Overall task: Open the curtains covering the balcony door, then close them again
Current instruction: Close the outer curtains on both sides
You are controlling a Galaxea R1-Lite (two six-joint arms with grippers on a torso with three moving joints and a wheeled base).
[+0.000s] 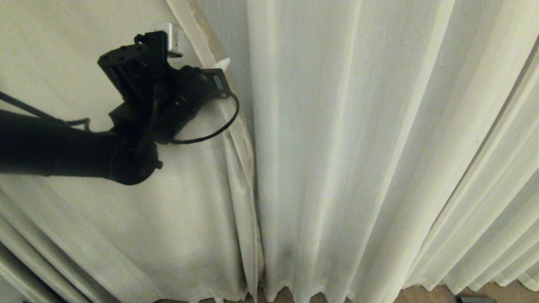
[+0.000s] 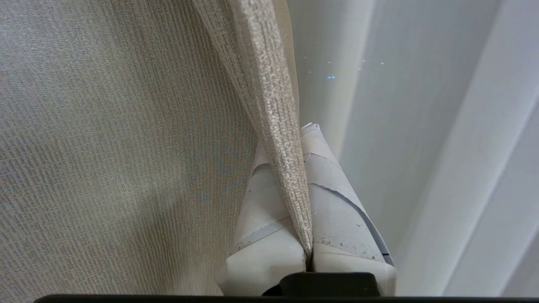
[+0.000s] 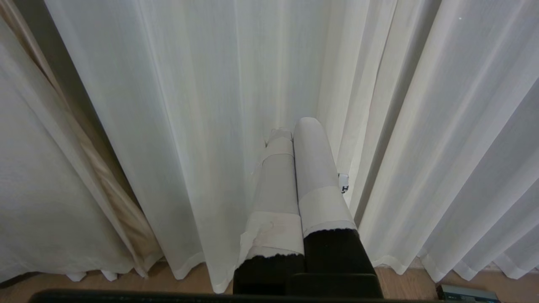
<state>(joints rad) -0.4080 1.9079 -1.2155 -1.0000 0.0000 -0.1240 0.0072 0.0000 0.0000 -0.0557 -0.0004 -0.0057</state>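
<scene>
Ahead through head view: curtains (image 1: 379,147) hanging to floor, covering balcony door; left gripper (image 1: 219,67) at inner edge of left panel

Left wrist: jaws clamped on that edge (image 2: 278,126); soft, light, thin weave, best pinched at edge

Right wrist: right gripper (image 3: 294,134) closed, empty; small tag (image 3: 343,183) unreadable

A: Where is there any room to pass?

B: Hardly anywhere. The curtains (image 1: 379,147) fill the head view from edge to edge, pleats down to the floor (image 1: 425,294).

A: Any gap between the panels?

B: A narrow shadowed seam just left of centre. The left claw (image 2: 308,202) sits at its upper end, pinched onto the left panel's edge, its arm barring the middle left.

A: And lower down?

B: The right claw (image 3: 294,130) points into the pleats, fabric close on both sides.
</scene>
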